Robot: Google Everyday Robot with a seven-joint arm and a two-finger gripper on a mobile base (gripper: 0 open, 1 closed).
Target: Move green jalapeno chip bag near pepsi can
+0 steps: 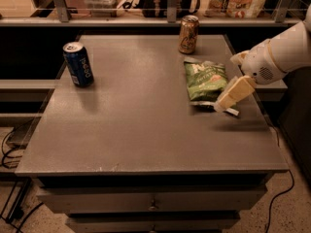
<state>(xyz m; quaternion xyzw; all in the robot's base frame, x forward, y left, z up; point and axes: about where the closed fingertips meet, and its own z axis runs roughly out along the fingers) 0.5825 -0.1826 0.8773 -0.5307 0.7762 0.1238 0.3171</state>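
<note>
Looking down on a grey counter (146, 130) with drawers beneath its front edge, standing in a dim room with a railed shelf of clutter running along behind. Finding the green jalapeno chip bag (205, 79) lying flat on the right half of the counter, white lettering facing up, silvery sealed edge pointing toward the front. Spotting 1 gold can (188, 34) standing upright just behind the bag, close to it without touching. Seeing the pepsi can (78, 63) standing upright well to the left of the bag, near the counter's left edge, with grey surface lying between the 2. Noticing the gripper (229, 81) on a white arm (286, 50) extending in from the right, hovering at the bag's right side. Showing the jaws spread apart, pinching nothing: 1 cream finger (235, 92) slanting down over the bag's front right corner, the other finger (239, 58) poking out level with the bag's rear right corner. Not managing to tell whether the lower finger is touching the bag or hanging just above it. Casting a soft shadow on the counter just right of the bag's front corner.
</note>
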